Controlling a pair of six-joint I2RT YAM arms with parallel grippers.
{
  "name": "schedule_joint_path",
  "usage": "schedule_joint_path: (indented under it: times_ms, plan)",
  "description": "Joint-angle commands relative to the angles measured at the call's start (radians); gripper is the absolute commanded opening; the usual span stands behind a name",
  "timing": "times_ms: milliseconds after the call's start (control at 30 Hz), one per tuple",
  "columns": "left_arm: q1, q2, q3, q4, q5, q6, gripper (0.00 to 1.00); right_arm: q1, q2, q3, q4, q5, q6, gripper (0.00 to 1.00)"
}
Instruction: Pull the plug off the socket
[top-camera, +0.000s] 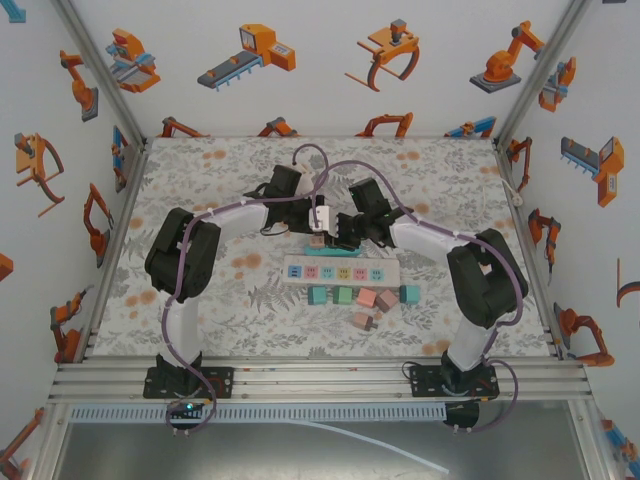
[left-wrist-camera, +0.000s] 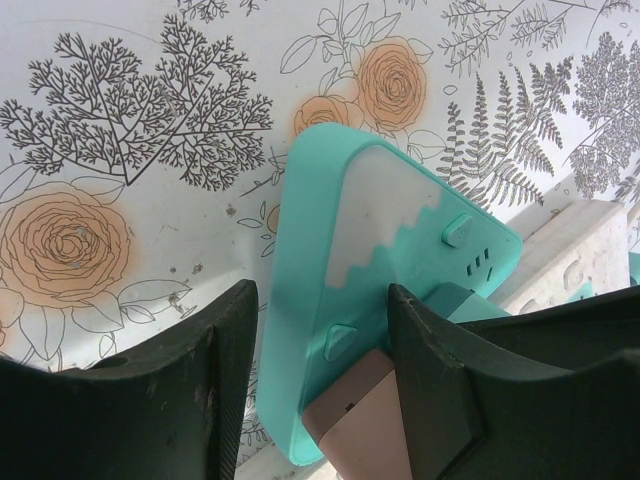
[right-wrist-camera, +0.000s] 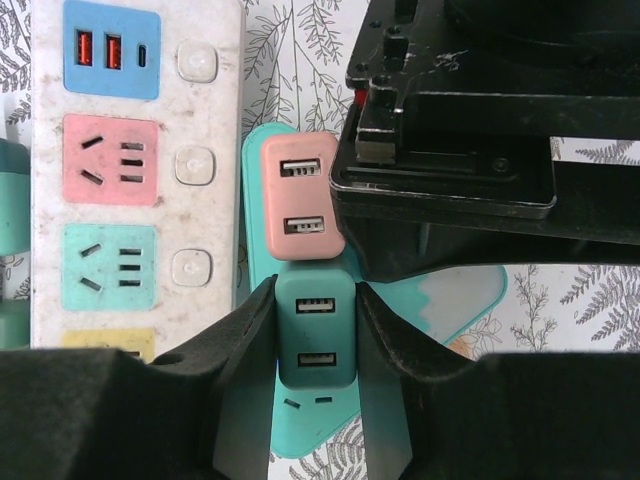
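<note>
1. Floral table (top-camera: 200, 170) is occupied mid-way by a white power strip (top-camera: 340, 270), with a teal socket (left-wrist-camera: 340, 230) just beyond it.
2. A teal plug (right-wrist-camera: 315, 335), seen on that socket beside a pink plug (right-wrist-camera: 298, 195), is clamped by the right gripper (right-wrist-camera: 315, 300).
3. The socket is straddled by the left gripper (left-wrist-camera: 320, 300); whether it is actually gripped cannot be told.

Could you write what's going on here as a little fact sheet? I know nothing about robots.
right gripper: shut on teal plug
left gripper: straddles teal socket; grip unclear
teal plug: seated in teal socket
pink plug: seated beside teal plug
white strip: lies alongside teal socket, visible outlets empty
loose plugs: row on table, on the near side of white strip
</note>
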Motion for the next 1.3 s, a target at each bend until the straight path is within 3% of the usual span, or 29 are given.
schedule_joint_path:
  times_ms: [0, 567, 633, 867, 1033, 1267]
  plan:
    - [0.018, 0.107, -0.076, -0.177, -0.222, 0.117, 0.52, -0.005, -0.126, 0.077, 0.018, -0.091, 0.057, 0.20]
    - [0.041, 0.076, -0.054, -0.172, -0.173, 0.106, 0.53, -0.006, -0.216, 0.041, -0.042, -0.038, 0.070, 0.19]
    - [0.044, 0.063, -0.029, -0.171, -0.153, 0.100, 0.54, -0.007, -0.255, 0.035, -0.052, -0.032, 0.135, 0.19]
    - [0.062, 0.037, 0.105, -0.171, -0.089, 0.082, 0.56, -0.005, -0.441, -0.016, -0.086, -0.005, 0.577, 0.19]
    - [0.073, -0.001, 0.162, -0.179, -0.047, 0.088, 0.60, -0.006, -0.570, -0.038, -0.218, 0.020, 0.809, 0.18]
    - [0.076, -0.221, 0.105, -0.177, 0.015, 0.136, 0.64, 0.007, -0.680, -0.086, -0.421, 0.054, 1.024, 0.15]
